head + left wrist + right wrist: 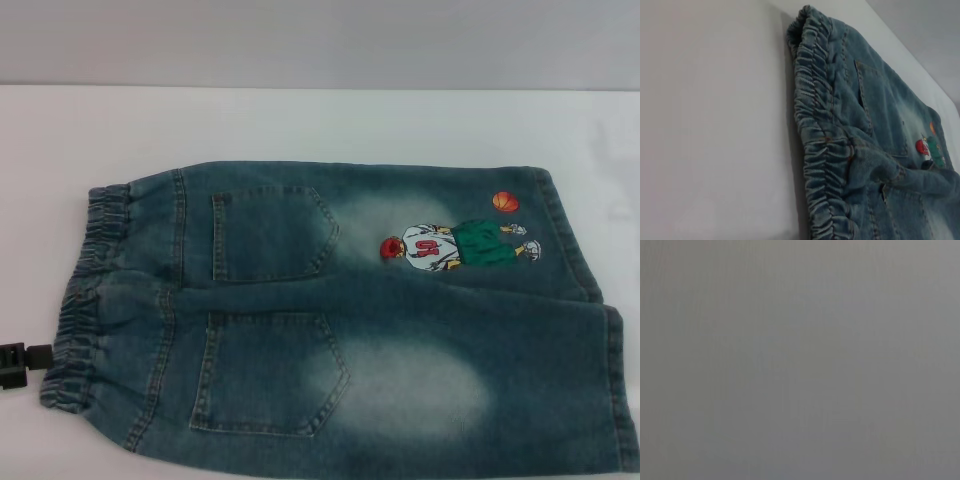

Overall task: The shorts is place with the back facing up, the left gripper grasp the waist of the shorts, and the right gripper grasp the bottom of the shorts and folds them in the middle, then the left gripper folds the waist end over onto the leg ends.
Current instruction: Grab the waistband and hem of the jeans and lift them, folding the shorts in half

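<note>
The shorts (340, 320) lie nearest, spread flat across the white tabletop (300, 120) and running right up to its near edge, back side up: two back pockets (270, 235) show, and an embroidered basketball player (455, 245) with an orange ball (506, 201) sits on the far leg. The waist of the shorts (85, 300), a puckered elastic band, points toward the left edge of the tabletop; the leg ends (590, 300) point toward the right edge.

The left tool (25, 362) is a black claw just beside the near end of the waistband, at the left edge. Its fingers are parted, but I cannot tell whether they touch the cloth. Its wrist camera looks along the gathered band (820, 130) from low down. The right tool shows in no view; its wrist camera gives only a featureless grey.

Judging from this, neither grasp is made yet. The risks I see:
- The elastic band is thick and ruffled, so a shallow pinch could catch only the top layer, and the waist would open when lifted.
- The left tool sits at one corner of the band; lifting from there alone could skew the fold.
- The near leg hem lies at the near edge of the tabletop, so a drag could pull cloth over it.
</note>
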Action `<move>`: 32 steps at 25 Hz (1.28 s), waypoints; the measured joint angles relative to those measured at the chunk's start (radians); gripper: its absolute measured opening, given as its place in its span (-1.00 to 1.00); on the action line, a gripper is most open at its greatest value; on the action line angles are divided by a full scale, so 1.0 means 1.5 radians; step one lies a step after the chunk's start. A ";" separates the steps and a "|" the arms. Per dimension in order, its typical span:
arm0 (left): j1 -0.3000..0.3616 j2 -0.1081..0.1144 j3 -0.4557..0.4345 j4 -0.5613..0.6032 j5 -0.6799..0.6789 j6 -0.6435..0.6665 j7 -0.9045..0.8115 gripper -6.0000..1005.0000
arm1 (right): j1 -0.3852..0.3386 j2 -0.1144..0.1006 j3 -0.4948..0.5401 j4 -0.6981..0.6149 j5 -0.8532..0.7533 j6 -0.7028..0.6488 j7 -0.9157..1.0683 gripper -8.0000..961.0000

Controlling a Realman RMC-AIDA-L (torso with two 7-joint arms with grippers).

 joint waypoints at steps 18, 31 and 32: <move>-0.003 -0.009 -0.002 -0.001 0.014 -0.009 -0.003 0.64 | -0.003 0.000 -0.001 0.000 0.000 0.000 0.000 0.22; -0.006 -0.015 -0.005 -0.001 0.026 -0.014 -0.006 0.64 | -0.002 0.000 -0.001 0.000 0.000 0.005 0.000 0.22; -0.007 -0.015 -0.005 -0.001 0.026 -0.013 -0.006 0.64 | -0.002 0.000 -0.001 0.000 0.000 0.005 0.000 0.22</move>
